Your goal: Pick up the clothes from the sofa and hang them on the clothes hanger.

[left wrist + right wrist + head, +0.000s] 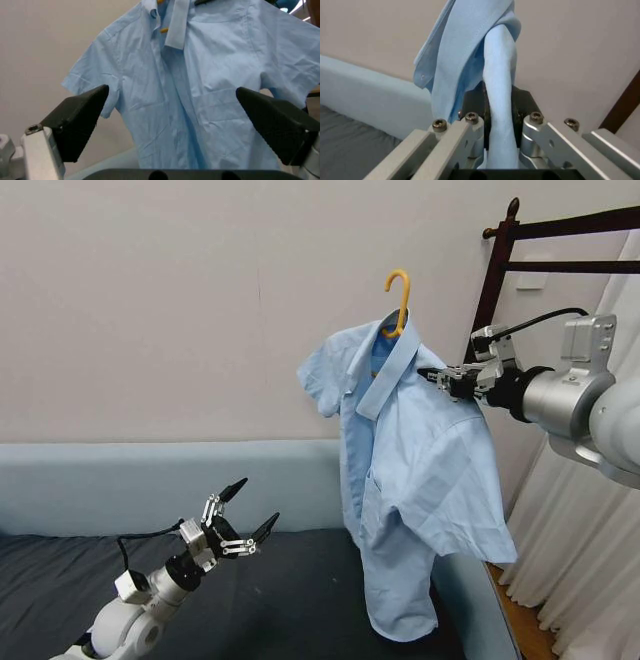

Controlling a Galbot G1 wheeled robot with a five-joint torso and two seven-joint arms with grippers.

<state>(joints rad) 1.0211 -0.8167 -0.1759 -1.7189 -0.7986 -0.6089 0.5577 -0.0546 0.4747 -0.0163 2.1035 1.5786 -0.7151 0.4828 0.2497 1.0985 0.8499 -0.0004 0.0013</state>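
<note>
A light blue short-sleeved shirt (415,480) hangs in the air on a yellow hanger (400,295), over the sofa's right end. My right gripper (437,378) is shut on the shirt's shoulder; in the right wrist view the cloth (498,105) is pinched between its fingers (470,131). My left gripper (243,522) stands open low over the sofa seat, left of the shirt and apart from it. Between its two dark fingers (77,120) the left wrist view shows the shirt front (200,86).
A dark wooden clothes rack (520,250) stands at the far right by the wall, behind my right arm. The sofa has a dark grey seat (90,580) and a pale blue back (150,480). White curtain (580,580) hangs at the right edge.
</note>
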